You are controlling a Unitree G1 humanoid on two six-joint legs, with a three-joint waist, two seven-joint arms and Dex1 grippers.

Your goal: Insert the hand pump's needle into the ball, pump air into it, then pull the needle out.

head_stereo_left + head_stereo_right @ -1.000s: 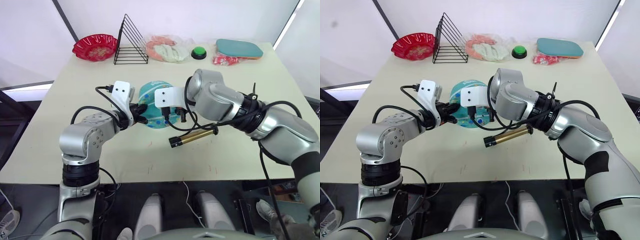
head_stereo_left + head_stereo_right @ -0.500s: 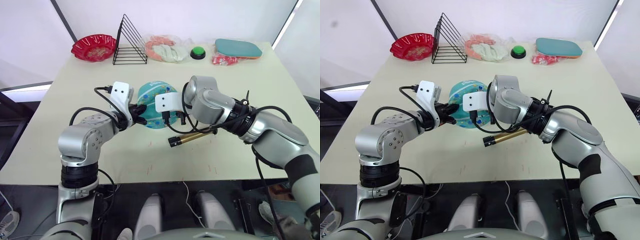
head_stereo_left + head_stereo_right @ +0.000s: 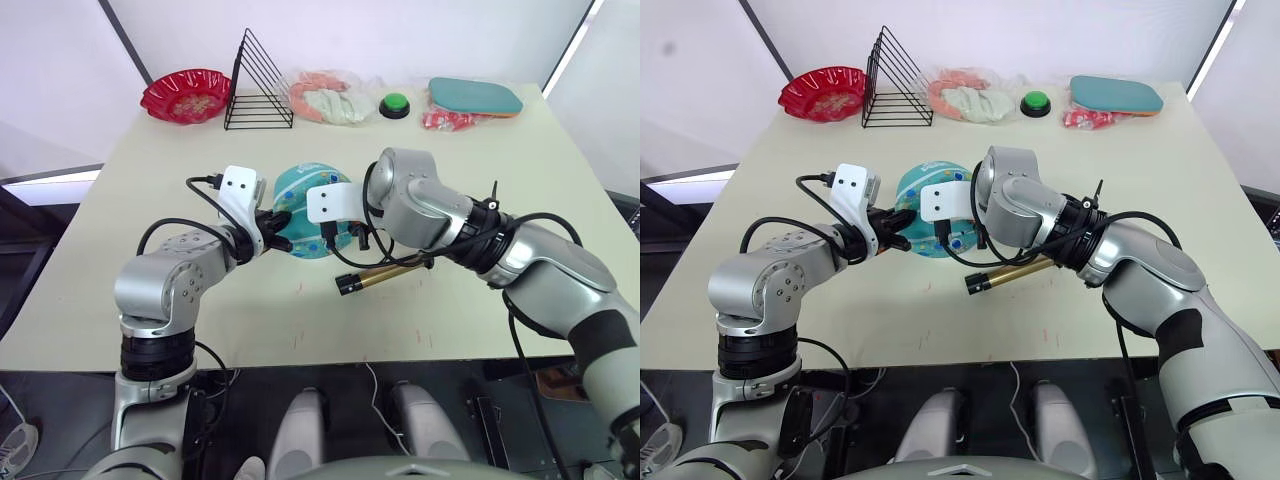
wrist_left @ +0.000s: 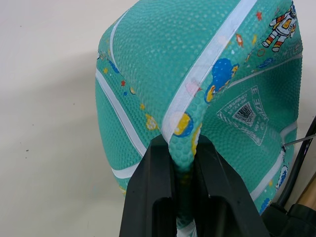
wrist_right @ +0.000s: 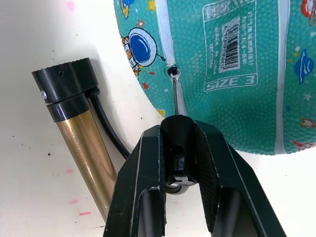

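Right wrist view: right tool [image 5: 176,153] pinches the needle [image 5: 175,96], tip at the ball [image 5: 237,64] valve just ahead. Left tool [image 4: 183,163] squeezes a ball fold. Push straight along the pin; hand pump [image 5: 84,133] lies beside.

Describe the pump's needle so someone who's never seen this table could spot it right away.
Start at the teal ball in the middle of the cream table; the amber-gold hand pump lies beside it. The needle is the thin metal pin running from the right gripper, shut on its base, to the ball's small dark valve hole. It is far thinner than the pump's black hose beside it.
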